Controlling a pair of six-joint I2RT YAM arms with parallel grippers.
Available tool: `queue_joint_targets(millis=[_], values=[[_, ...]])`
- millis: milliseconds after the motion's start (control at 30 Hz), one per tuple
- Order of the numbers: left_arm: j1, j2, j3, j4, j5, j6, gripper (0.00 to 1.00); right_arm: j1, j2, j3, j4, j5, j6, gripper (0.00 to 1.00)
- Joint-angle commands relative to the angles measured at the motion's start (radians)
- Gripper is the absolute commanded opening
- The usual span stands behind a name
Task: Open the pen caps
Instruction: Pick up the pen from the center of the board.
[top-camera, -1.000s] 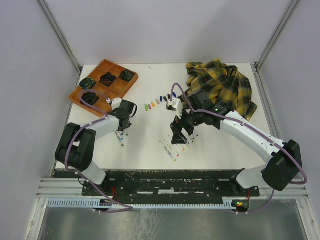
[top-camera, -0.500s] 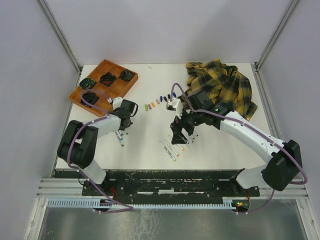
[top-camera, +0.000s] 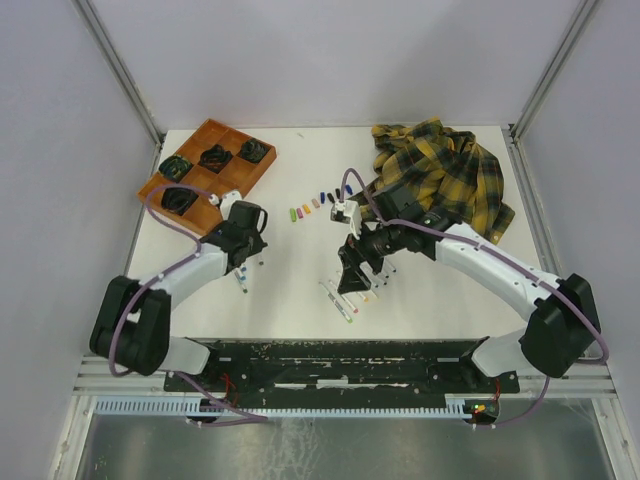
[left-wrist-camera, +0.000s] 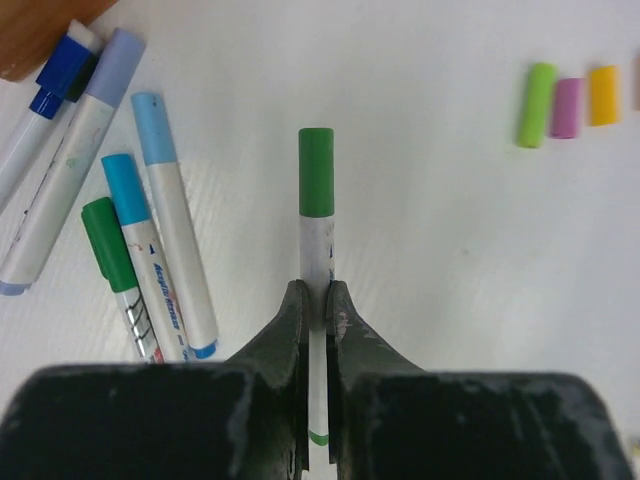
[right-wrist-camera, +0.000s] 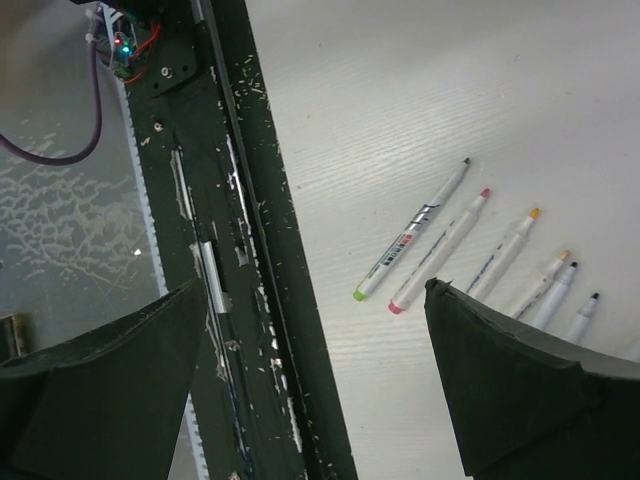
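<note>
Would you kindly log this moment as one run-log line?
left jaws: shut on green-capped marker | right jaws: open, over uncapped markers | green cap: on

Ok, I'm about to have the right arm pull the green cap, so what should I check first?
1. Left gripper shut on the marker: ok.
2. Green cap on, clear of the jaws: ok.
3. Right gripper open: ok.
4. Right gripper at the cap: not ok, it hangs over the uncapped markers.
5. Marker lifted off the table: cannot tell.
</note>
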Motion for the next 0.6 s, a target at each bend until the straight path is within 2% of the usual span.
queue_joint_targets(millis=[0, 200, 300, 400, 567], values=[[-0.029, -0.171, -0.053, 0.112, 0.070, 0.001, 0.03, 0.001, 0.000, -0.076, 0.189, -0.130, 0.145, 0.97], [-0.075, -0.367, -0.215, 0.350, 0.274, -0.055, 0.03, -0.004, -0.030, -0.286, 0.705, -0.225, 0.480, 0.97], [-0.144, -0.463, -0.291, 0.513, 0.306, -0.097, 0.03, -0.017, -0.022, -0.365, 0.908, -0.236, 0.612, 0.97], [-0.214, -0.520, -0.365, 0.671, 0.307, -0.144, 0.03, -0.033, -0.024, -0.406, 1.030, -0.234, 0.693, 0.97], [-0.326, -0.538, -0.434, 0.883, 0.242, -0.210, 0.03, -0.053, -0.037, -0.441, 1.138, -0.232, 0.774, 0.97]])
